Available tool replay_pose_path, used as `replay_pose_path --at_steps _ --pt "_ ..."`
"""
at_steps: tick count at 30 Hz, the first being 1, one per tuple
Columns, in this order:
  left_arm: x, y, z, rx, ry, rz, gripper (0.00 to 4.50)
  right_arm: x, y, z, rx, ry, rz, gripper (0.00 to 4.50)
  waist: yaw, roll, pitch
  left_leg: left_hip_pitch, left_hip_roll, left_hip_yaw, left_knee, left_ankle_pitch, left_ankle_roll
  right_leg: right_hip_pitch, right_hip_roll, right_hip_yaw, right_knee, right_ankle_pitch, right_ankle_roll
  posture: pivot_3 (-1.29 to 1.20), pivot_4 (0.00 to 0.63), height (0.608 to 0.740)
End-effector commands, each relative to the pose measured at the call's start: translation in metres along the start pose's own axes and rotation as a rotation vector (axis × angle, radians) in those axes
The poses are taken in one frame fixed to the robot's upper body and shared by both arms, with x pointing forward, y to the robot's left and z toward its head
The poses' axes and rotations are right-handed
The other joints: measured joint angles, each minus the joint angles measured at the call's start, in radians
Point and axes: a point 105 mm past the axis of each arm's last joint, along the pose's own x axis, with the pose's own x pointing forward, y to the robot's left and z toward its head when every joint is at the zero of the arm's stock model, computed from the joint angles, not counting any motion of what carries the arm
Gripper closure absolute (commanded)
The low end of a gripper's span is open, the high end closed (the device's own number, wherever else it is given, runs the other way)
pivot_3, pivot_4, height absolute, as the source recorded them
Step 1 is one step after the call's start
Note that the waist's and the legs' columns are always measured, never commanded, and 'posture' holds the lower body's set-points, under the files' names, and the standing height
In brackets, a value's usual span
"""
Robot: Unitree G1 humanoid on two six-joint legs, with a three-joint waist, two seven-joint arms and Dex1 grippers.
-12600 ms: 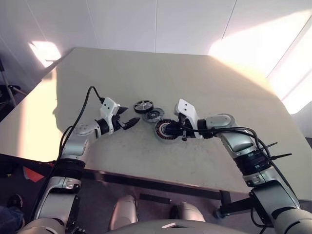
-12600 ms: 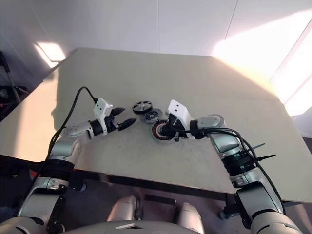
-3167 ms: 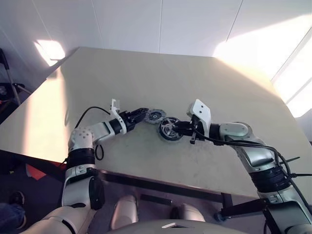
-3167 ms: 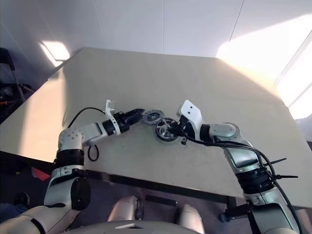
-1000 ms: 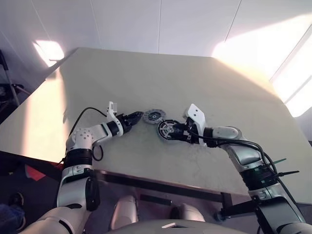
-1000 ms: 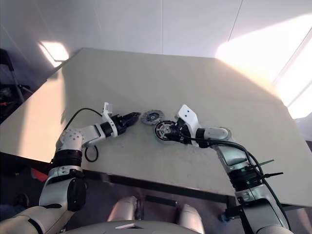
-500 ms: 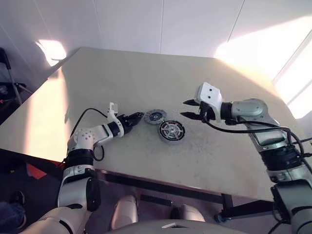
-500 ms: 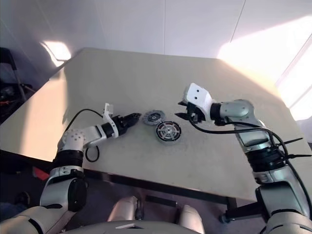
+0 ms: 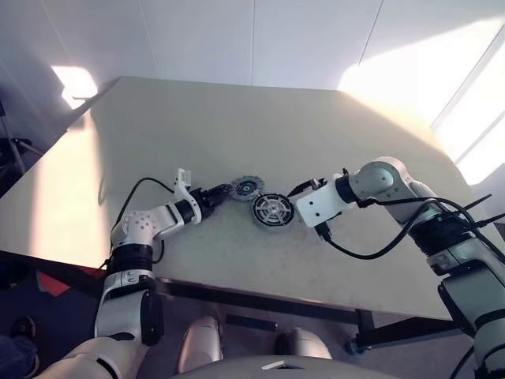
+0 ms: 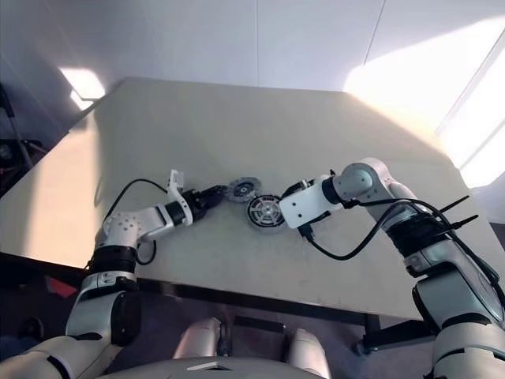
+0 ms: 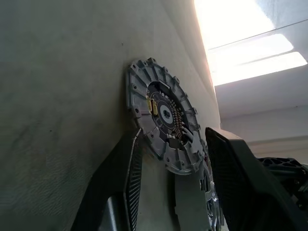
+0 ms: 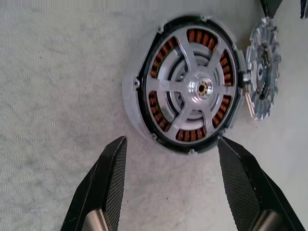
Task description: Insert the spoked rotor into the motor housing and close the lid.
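The motor housing point(image 9: 273, 210) lies flat on the table, dark-rimmed with copper windings. The spoked rotor point(image 12: 201, 88) sits inside it, windings showing between its spokes. The lid point(image 9: 245, 188), a grey finned disc with a dark centre, lies flat just beyond and left of the housing, touching its rim. My right gripper point(image 9: 298, 207) hangs just right of and above the housing, pointing down at it, open and holding nothing. My left gripper point(image 9: 218, 192) rests low on the table, open, its fingertips point(image 11: 136, 139) at the lid's near edge.
The beige table point(image 9: 237, 118) is broad, with bare surface behind and to both sides of the parts. Its front edge point(image 9: 260, 294) runs close below the arms. A black cable point(image 9: 138, 189) loops beside my left forearm. White walls stand behind.
My right gripper has let go at the housing, lifted away, rolled and opened wider, and come back to point down over it. The left arm has turned its gripper and partly closed it. The camera shifted slightly.
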Motion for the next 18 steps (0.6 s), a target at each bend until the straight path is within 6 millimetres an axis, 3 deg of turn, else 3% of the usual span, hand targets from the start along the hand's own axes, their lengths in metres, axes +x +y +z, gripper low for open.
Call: replay_pose_path --at_steps 1,4,9,12,17,18 --pt "-0.002 -0.012 0.012 0.033 -0.046 -0.035 2.30 -0.001 -0.008 0.008 -0.058 -0.008 -0.011 1.17 0.000 0.000 0.000 0.000 0.000 0.000 0.001 -0.001 0.000 0.000 0.000 0.000 0.000 0.000 0.000 0.00 0.000 0.740" --pt "-0.001 -0.014 0.012 0.036 -0.045 -0.038 2.30 0.009 -0.008 0.007 -0.036 -0.015 0.001 1.17 -0.002 0.000 0.000 0.000 0.000 0.000 0.004 -0.002 -0.001 0.001 0.000 0.000 0.003 0.000 0.000 0.00 0.000 0.740" --pt "0.001 -0.017 0.010 0.046 -0.035 -0.043 2.30 0.026 0.001 -0.015 0.052 0.030 0.032 1.17 -0.003 0.000 0.000 0.002 0.000 0.000 0.005 -0.002 -0.002 0.002 0.000 0.000 0.005 0.000 0.000 0.00 0.000 0.740" --pt "0.000 -0.017 0.008 0.046 -0.032 -0.043 2.30 0.027 0.006 -0.027 0.055 0.068 0.050 1.17 -0.003 0.000 0.000 0.003 0.000 -0.001 0.005 -0.002 -0.002 0.003 0.000 0.000 0.005 0.000 0.000 0.00 0.000 0.740" --pt "-0.002 -0.016 0.003 0.044 -0.025 -0.037 2.30 0.026 0.006 -0.030 0.044 0.068 0.056 1.17 -0.003 0.000 0.000 0.007 0.000 -0.001 0.005 -0.002 -0.002 0.007 -0.001 0.001 0.005 0.000 0.000 0.00 0.000 0.740" --pt "-0.002 -0.016 0.003 0.044 -0.025 -0.036 2.30 0.026 0.007 -0.028 0.041 0.059 0.063 1.35 -0.002 0.000 0.000 0.008 0.000 -0.001 0.005 -0.002 -0.002 0.008 0.000 0.001 0.004 0.000 0.000 0.00 0.000 0.740"
